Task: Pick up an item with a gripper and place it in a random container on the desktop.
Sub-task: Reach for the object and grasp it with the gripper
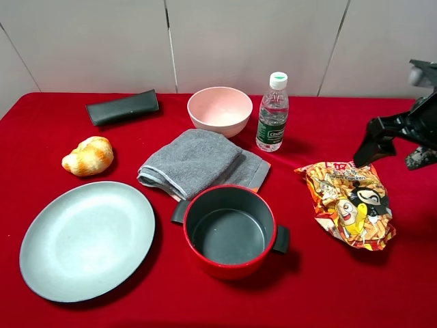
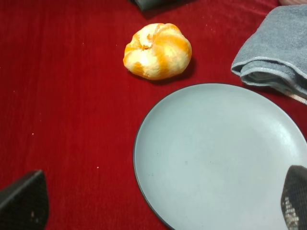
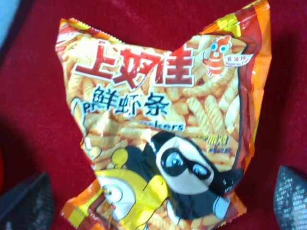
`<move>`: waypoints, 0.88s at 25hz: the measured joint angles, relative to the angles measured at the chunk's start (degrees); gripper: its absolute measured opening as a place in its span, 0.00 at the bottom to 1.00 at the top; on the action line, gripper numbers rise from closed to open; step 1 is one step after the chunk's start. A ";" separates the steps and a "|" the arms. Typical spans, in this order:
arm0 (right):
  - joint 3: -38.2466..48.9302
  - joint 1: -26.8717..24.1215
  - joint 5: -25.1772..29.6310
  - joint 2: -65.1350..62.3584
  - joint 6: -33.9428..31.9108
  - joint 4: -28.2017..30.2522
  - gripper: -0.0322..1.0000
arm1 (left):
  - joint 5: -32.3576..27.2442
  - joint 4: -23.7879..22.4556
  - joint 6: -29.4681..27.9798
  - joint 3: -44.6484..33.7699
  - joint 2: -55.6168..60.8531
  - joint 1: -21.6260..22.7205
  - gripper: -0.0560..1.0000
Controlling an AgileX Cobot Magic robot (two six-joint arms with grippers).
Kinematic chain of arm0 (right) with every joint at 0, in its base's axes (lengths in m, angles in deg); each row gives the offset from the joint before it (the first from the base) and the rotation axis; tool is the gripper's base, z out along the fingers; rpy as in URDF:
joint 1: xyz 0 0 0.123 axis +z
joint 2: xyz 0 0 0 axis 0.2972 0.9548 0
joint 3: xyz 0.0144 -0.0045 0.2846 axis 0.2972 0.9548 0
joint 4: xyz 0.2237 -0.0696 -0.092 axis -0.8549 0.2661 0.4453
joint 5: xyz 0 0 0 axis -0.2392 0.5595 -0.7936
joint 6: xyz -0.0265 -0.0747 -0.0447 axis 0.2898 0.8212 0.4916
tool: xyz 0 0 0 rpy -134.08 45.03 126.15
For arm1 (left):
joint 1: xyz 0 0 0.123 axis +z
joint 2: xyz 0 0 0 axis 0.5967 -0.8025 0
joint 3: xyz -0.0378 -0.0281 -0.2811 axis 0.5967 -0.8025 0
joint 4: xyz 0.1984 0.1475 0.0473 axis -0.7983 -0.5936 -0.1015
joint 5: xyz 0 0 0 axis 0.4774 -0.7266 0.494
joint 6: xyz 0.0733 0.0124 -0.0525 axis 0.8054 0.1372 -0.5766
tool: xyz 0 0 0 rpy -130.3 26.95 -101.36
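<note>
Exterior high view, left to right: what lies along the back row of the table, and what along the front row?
Back row: black case → pink bowl → water bottle → right hand. Front row: grey-blue plate → red pot → snack bag. The conch shell and grey towel sit between the rows, so both are left out.

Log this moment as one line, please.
stage: pre-grasp | right gripper: open, over bag, not touching | left gripper: open, by plate | bag: on cloth | plate: empty

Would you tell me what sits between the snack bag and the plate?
The red pot stands between snack bag and plate, in the exterior high view.
</note>
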 joint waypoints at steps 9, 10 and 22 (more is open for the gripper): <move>0.00 0.00 -2.73 6.41 1.60 -0.18 0.70 | 0.00 0.00 0.00 0.00 0.00 0.02 0.96; 0.00 0.00 -2.87 7.07 1.89 -0.35 0.70 | 0.00 0.00 0.00 0.00 0.00 0.02 0.96; -0.04 2.09 -6.69 14.59 4.80 -2.14 0.70 | 0.00 0.00 0.00 0.00 0.00 0.02 0.96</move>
